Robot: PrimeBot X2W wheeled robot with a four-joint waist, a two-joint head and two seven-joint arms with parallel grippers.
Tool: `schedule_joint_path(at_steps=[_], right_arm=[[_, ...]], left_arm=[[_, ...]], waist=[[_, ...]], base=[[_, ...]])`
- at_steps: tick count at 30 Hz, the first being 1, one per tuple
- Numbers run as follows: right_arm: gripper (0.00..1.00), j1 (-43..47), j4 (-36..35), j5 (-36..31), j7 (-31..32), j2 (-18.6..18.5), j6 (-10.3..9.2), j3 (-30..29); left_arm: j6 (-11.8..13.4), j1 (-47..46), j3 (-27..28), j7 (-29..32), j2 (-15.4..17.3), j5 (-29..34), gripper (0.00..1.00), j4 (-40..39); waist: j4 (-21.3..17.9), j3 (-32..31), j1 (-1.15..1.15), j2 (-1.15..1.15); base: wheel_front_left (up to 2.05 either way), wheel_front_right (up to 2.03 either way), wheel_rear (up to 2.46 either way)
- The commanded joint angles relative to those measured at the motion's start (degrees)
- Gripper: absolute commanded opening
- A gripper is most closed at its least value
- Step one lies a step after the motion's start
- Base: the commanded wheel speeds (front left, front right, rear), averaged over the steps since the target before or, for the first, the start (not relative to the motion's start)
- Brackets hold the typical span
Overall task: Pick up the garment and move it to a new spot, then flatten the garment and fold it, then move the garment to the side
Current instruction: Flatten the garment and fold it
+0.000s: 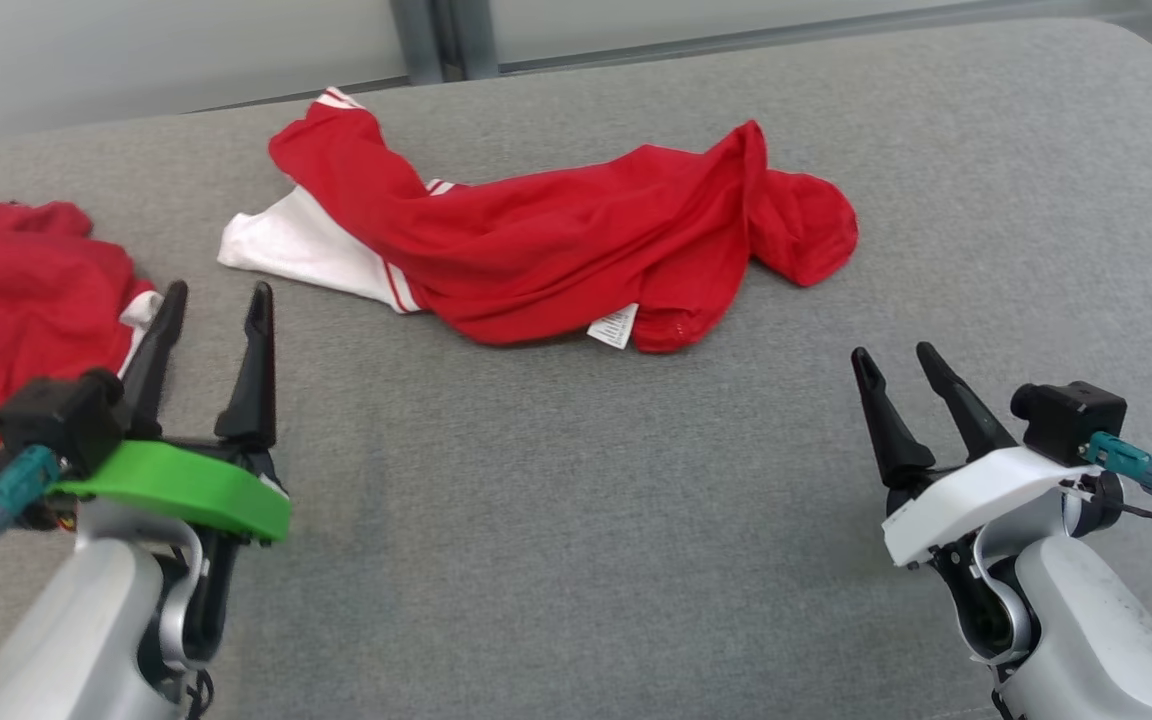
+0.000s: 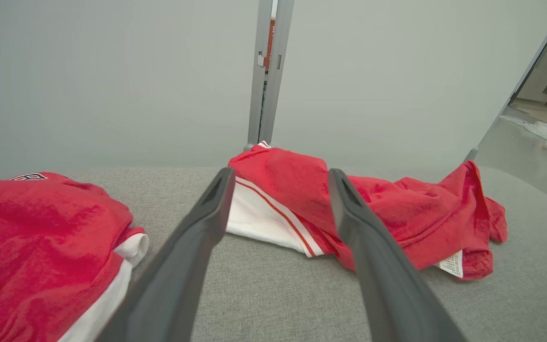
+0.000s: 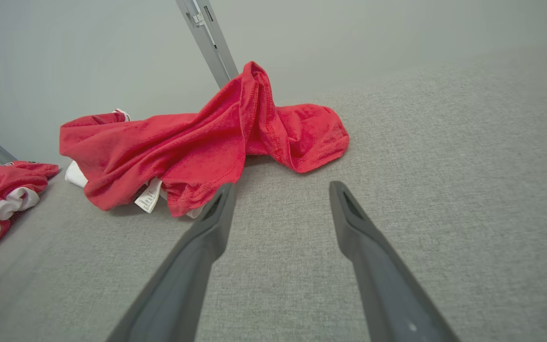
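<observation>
The red garment (image 1: pixel 556 250) lies crumpled on the grey fabric surface (image 1: pixel 576 520), ahead of both grippers and touching neither. The left gripper (image 1: pixel 218 292), near a second red garment (image 1: pixel 16 300), has its fingers spread and empty; the right gripper (image 1: pixel 894 352) is likewise spread, holding nothing. The garment's long axis runs left to right, its white end leftward. Behind stands a pale wall (image 2: pixel 112 71) with a grey metal post (image 2: pixel 268 71).

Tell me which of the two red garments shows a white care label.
The crumpled red garment mid-surface; its care label pokes out at the near edge. The left red garment shows none.
</observation>
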Motion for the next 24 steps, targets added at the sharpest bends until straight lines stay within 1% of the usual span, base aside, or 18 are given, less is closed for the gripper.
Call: schedule_joint_path(at_steps=[1,3,6,8,13,15,18,19,23,24], right_arm=[[1.0,0.5,-0.3,0.6,0.6,-0.2,-0.02,0.6],[1.0,-0.3,-0.4,1.9,1.7,-0.2,-0.02,1.3],[1.0,-2.5,1.0,4.0,4.4,-0.4,-0.02,3.0],[1.0,-5.6,4.2,5.0,7.1,-0.8,-0.02,5.6],[1.0,-10.6,12.1,7.5,10.7,0.1,-0.03,7.0],[1.0,-12.4,14.5,8.3,10.9,0.8,-0.02,7.1],[1.0,-14.0,17.8,8.3,10.3,0.7,-0.02,7.2],[0.94,-14.5,18.8,8.3,9.9,0.8,-0.02,7.2],[0.0,-16.0,22.5,7.5,8.4,0.9,-0.02,6.7],[0.0,-16.1,23.3,7.3,8.1,0.8,-0.02,6.6]], left_arm=[[1.5,2.7,0.6,-0.6,-0.6,0.9,1.0,-2.0],[2.7,5.7,0.5,-0.7,-2.2,1.0,1.0,-5.2],[3.7,8.3,0.2,-1.0,-3.3,1.8,1.0,-7.5],[3.7,9.0,-1.1,-1.1,-4.3,2.8,1.0,-7.9],[3.2,7.8,-2.9,-1.1,-5.8,4.1,1.0,-6.8],[3.2,7.5,-3.1,-1.1,-6.4,4.2,1.0,-6.2],[2.8,7.6,-3.3,-1.2,-7.0,4.2,1.0,-5.5],[2.8,7.7,-3.3,-1.2,-7.1,4.1,1.0,-5.2],[2.5,8.5,-3.2,-1.2,-7.5,4.2,1.0,-4.2],[2.4,8.6,-3.2,-1.2,-7.7,4.2,1.0,-4.0]], waist=[[4.7,-2.1,0.0,0.0],[6.4,-1.8,0.0,0.0],[8.6,-1.3,0.0,0.0],[11.0,-0.6,0.0,0.0],[14.4,0.3,0.0,0.0],[15.4,0.6,0.0,0.0],[16.5,0.9,0.0,0.0],[16.6,0.9,0.0,0.0],[16.8,0.8,0.0,0.0],[16.7,0.8,0.0,0.0]], base=[[0.0,0.0,0.0],[0.0,0.0,0.0],[0.0,0.0,0.0],[0.0,0.0,0.0],[0.0,0.0,0.0],[0.0,0.0,0.0],[0.0,0.0,0.0],[0.0,0.0,0.0],[0.0,0.0,0.0],[0.0,0.0,0.0]])
